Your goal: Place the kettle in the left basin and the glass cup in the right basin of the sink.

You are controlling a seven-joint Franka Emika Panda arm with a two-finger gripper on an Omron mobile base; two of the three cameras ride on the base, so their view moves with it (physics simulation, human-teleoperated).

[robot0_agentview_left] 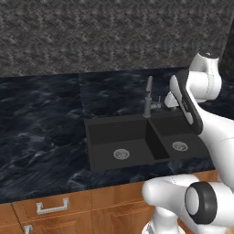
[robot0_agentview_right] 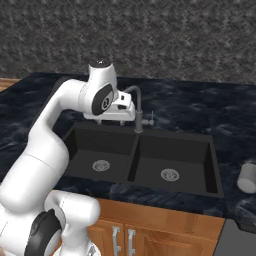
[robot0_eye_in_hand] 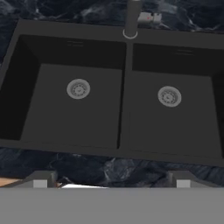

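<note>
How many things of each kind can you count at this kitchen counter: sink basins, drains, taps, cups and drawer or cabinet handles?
Basins: 2, the left basin and the right basin
Drains: 2
Taps: 1
Cups: 1, the glass cup
Handles: 4
Total: 10

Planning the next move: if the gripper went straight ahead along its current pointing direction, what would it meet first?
Likely the thin dividing wall of the sink, or a basin floor just beside it; depth is hard to judge. The open gripper holds nothing.
</note>
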